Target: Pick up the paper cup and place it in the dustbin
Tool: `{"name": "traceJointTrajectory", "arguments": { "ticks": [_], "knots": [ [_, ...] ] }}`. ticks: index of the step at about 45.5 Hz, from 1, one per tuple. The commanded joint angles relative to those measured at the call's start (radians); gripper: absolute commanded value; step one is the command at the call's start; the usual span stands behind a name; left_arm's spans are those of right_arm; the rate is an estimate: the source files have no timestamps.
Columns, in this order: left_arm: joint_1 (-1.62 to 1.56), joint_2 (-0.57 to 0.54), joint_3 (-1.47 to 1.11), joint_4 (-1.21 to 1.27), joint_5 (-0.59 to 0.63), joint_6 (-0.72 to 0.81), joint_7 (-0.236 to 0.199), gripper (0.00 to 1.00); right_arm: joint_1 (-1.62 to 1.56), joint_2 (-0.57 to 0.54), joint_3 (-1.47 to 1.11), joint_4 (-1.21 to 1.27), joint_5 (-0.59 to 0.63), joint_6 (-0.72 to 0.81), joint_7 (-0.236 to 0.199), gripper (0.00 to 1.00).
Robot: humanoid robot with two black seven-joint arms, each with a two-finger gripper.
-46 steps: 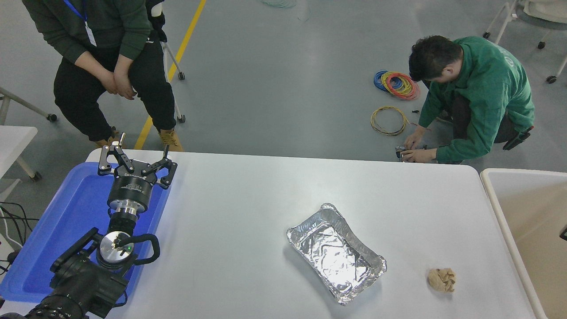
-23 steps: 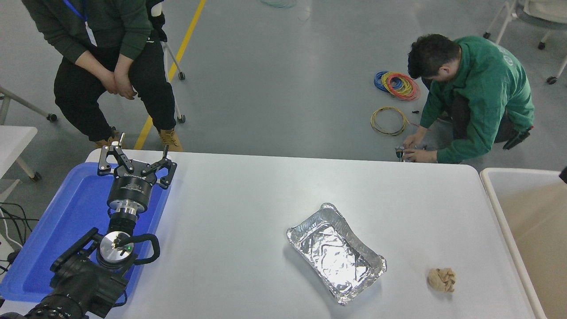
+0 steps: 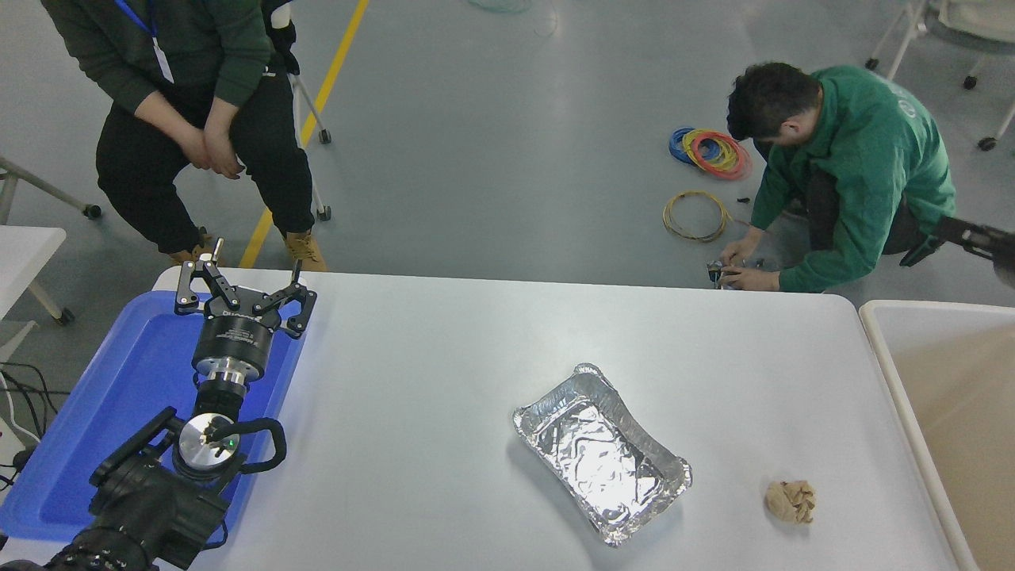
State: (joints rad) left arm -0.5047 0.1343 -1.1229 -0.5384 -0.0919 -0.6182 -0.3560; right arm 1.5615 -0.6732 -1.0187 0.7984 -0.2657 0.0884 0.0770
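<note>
A white table (image 3: 444, 349) fills the near half of the scene, with grey floor beyond. At nine o'clock the left gripper (image 3: 242, 295) hangs over a blue tray (image 3: 119, 381), fingers spread and empty. At five o'clock lie a foil tray (image 3: 601, 454) and a crumpled paper ball (image 3: 790, 501). The dustbin (image 3: 880, 349) stands at four o'clock; no paper cup shows. At three o'clock a sliver of the right gripper (image 3: 979, 238) enters; its fingers cannot be made out. Further off, one person (image 3: 190, 87) sits and another (image 3: 856, 166) crouches by wire coils (image 3: 710, 151).

A workshop or robotics lab with a grey painted floor and a yellow floor line (image 3: 337, 71) at 11 o'clock. Coloured wire coils (image 3: 710, 151) lie at 1 o'clock, beside a crouching person (image 3: 856, 174).
</note>
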Motion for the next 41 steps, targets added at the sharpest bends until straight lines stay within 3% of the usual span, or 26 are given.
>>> {"name": "traceJointTrajectory", "arguments": {
  "ticks": [1, 16, 33, 41],
  "knots": [
    [0.0, -0.001, 0.0, 0.0, 0.0, 0.0, 0.0, 1.0, 0.259, 0.026, -0.081, 0.16, -0.006, 0.252, 0.0, 1.0],
    [0.0, 0.001, 0.0, 0.0, 0.0, 0.0, 0.0, 1.0, 0.446, 0.115, -0.084, 0.352, -0.013, 0.393, 0.0, 1.0],
    [0.0, 0.001, 0.0, 0.0, 0.0, 0.0, 0.0, 1.0, 0.601, 0.282, -0.227, 0.482, -0.01, 0.692, 0.0, 1.0],
    [0.0, 0.001, 0.0, 0.0, 0.0, -0.001, 0.0, 1.0, 0.634, 0.313, -0.227, 0.542, -0.01, 0.697, 0.0, 1.0]
  ]
}}
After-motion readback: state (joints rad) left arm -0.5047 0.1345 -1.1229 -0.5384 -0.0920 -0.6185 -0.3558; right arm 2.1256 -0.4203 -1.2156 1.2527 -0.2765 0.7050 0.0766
